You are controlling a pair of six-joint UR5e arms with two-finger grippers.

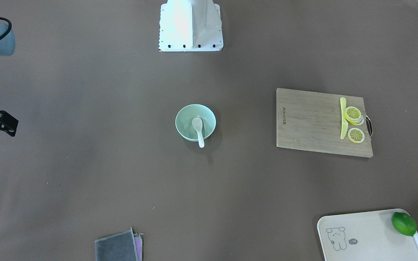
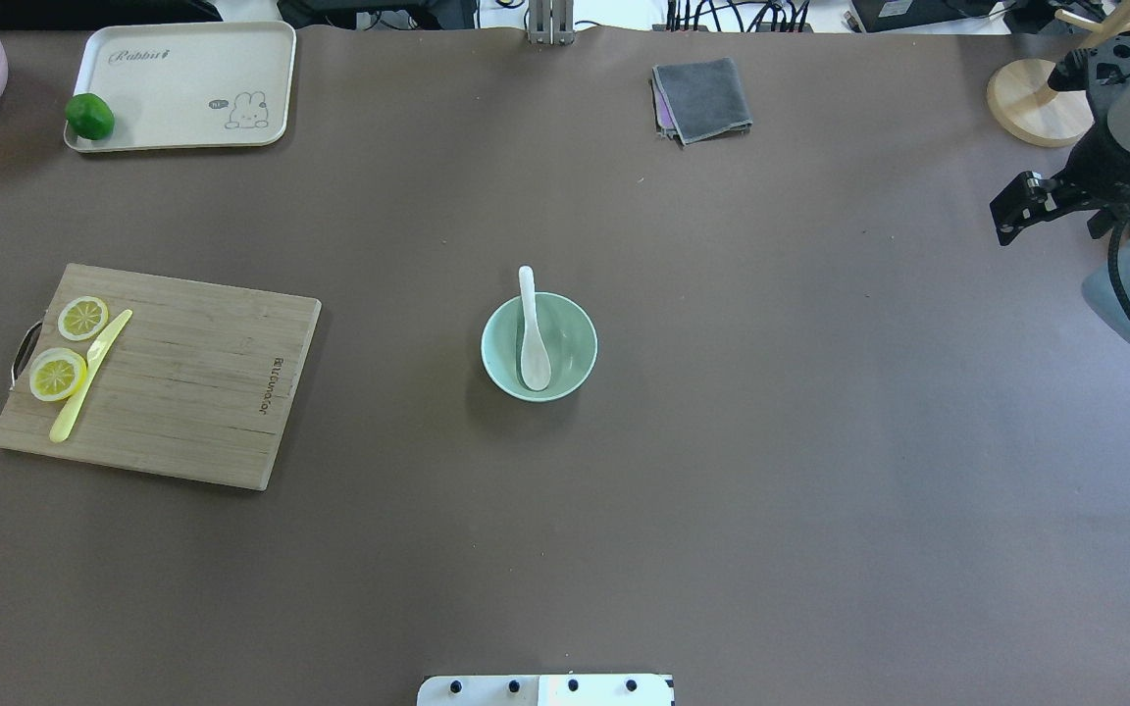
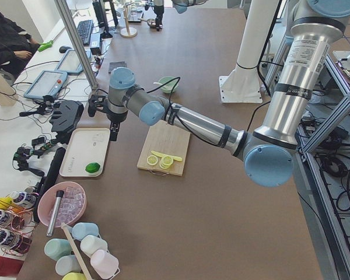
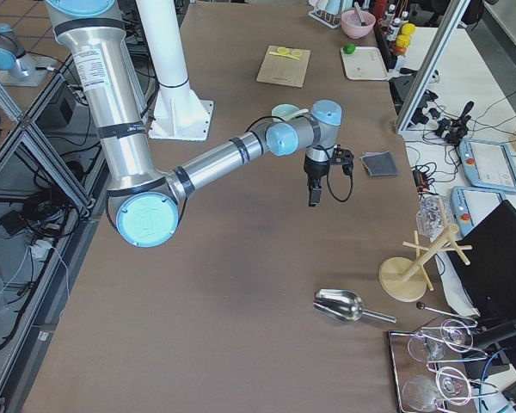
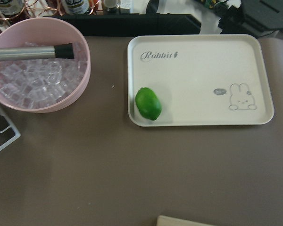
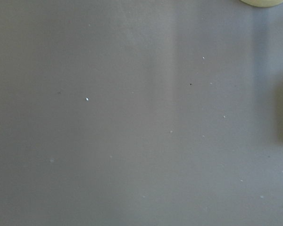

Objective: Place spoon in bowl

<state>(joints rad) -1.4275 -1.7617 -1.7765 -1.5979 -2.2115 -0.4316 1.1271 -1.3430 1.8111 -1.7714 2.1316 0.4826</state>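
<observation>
The white spoon (image 2: 533, 351) lies in the mint-green bowl (image 2: 576, 345) at the table's middle. Its scoop rests on the bowl's bottom and its handle leans over the far rim. In the front-facing view the spoon (image 1: 197, 125) and bowl (image 1: 183, 116) show the same. My right gripper (image 2: 1016, 208) hangs far off at the table's right end, also seen in the front-facing view (image 1: 2, 122); I cannot tell whether it is open or shut. My left gripper (image 3: 114, 131) hangs over the tray end of the table; I cannot tell its state. Neither wrist view shows fingers.
A wooden cutting board (image 2: 192, 392) with a yellow knife (image 2: 89, 378) and lemon slices (image 2: 58, 374) lies left. A cream tray (image 2: 182, 69) with a lime (image 2: 90, 116) and a pink ice bowl (image 5: 80, 80) sit far left. A grey cloth (image 2: 702, 98) and a wooden stand (image 2: 1026, 103) are at the back.
</observation>
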